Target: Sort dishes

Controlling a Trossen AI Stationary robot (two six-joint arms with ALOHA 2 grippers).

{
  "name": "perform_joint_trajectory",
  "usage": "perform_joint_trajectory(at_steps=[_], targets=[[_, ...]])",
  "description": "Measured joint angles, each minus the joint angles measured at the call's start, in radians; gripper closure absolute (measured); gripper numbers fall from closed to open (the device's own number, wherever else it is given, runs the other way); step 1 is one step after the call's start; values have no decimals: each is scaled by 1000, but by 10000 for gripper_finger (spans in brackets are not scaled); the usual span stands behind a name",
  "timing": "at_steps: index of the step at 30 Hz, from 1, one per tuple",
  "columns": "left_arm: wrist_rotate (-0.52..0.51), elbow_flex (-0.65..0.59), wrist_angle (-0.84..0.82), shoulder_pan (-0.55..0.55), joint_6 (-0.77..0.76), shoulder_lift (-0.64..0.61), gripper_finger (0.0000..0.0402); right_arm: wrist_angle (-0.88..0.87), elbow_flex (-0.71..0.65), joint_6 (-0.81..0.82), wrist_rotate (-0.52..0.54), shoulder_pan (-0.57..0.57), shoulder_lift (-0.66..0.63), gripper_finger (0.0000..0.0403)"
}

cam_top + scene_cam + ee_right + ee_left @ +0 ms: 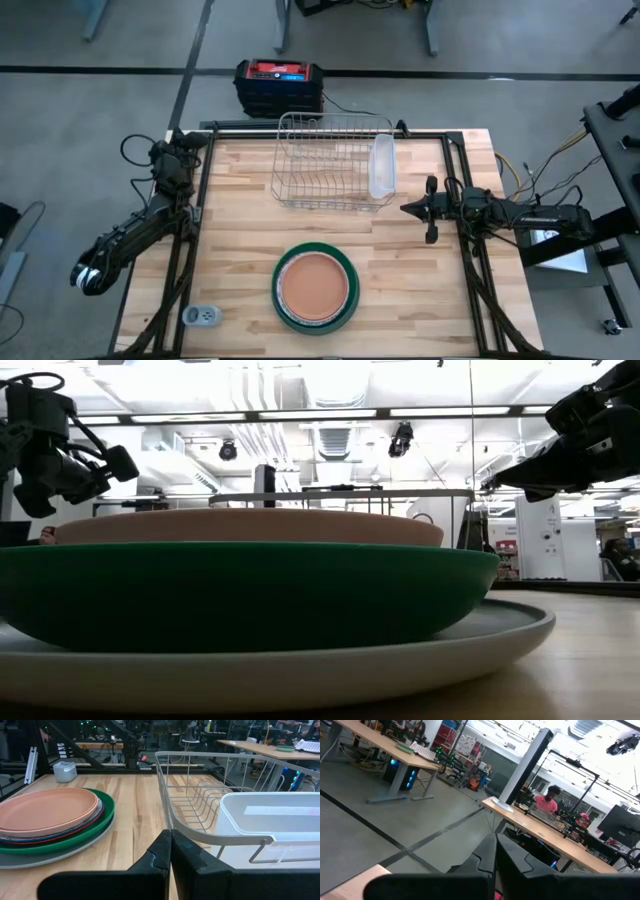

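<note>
Terracotta-pink plates (316,284) lie flat, stacked on the green plate (345,265) and grey one (65,854); round, no long axis. Left gripper (495,851) and right gripper (170,843) jaws pressed together, empty.

The floor (90,90) was smooth grey concrete crossed by dark lines. Long wooden workbenches (395,745) stood on metal legs, crowded with equipment. A person in pink (546,801) sat behind one. Strip lights (300,414) glowed overhead.

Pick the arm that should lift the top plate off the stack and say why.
Right. The right gripper sits over the table beside the wire rack, its wrist view facing the plate stack with the pink plate on top. The left gripper is parked at the table's far left corner, facing the room.
</note>
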Motion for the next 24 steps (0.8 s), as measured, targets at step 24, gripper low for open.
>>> perform_joint_trajectory(at_steps=[24], targets=[[230,28,4,-45,149,-114,401,70,0,76,1,-2,0,403]])
